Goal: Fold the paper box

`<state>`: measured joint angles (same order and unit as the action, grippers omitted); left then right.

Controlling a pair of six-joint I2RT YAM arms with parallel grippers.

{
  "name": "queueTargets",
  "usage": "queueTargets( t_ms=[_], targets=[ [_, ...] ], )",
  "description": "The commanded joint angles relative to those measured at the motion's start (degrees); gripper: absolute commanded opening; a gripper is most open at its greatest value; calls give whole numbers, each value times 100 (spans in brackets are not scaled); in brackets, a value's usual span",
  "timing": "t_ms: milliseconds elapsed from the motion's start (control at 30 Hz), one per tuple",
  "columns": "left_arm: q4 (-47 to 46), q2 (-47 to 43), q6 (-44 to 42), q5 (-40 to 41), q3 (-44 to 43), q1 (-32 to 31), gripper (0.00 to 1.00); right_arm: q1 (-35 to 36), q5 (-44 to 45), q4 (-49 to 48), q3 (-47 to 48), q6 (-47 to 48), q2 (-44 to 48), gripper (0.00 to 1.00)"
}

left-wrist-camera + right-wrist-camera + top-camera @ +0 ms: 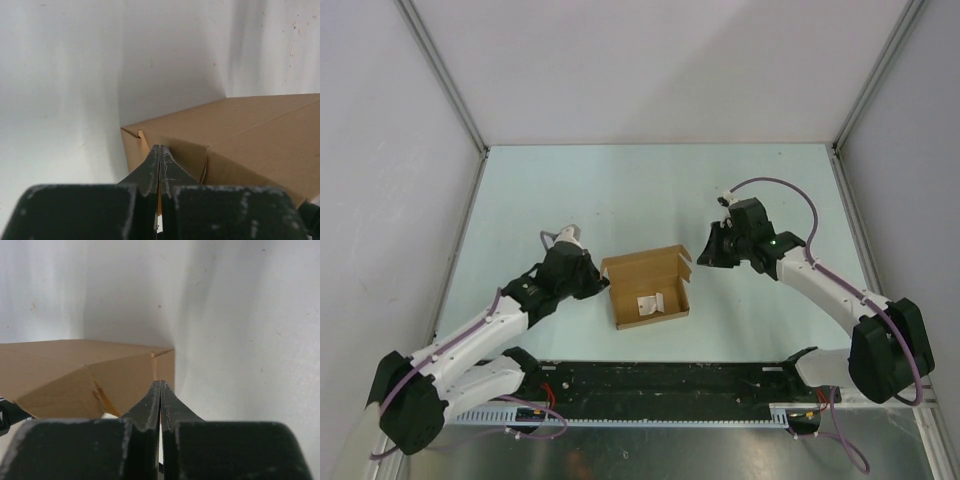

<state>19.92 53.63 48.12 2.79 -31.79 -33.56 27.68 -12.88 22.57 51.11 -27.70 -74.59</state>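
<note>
The paper box (638, 273) is a brown cardboard mailer, partly folded into an open tray with its walls up, in the middle of the table. My left gripper (604, 282) is shut and empty, with its tips against the box's left wall. In the left wrist view the shut fingertips (160, 148) meet the wall near a corner of the box (250, 135). My right gripper (704, 257) is shut and empty, just off the box's far right corner. In the right wrist view its tips (160, 384) sit beside the box (75, 370).
A small white-grey square (650, 303) lies inside the box. A black rail (660, 380) runs along the near edge between the arm bases. Pale walls with metal posts (445, 85) enclose the table on three sides.
</note>
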Motion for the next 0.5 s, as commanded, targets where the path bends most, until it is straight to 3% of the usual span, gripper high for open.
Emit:
queueTargets(
  t_ms=[0, 267, 467],
  targets=[
    [-472, 201, 163, 108, -354, -247, 0, 62, -705, -445, 162, 186, -64, 0],
    [-559, 253, 110, 47, -293, -256, 0, 457, -979, -675, 127, 125, -223, 0],
    [-691, 482, 66, -32, -354, -282, 0, 703, -435, -289, 118, 142, -56, 0]
  ],
)
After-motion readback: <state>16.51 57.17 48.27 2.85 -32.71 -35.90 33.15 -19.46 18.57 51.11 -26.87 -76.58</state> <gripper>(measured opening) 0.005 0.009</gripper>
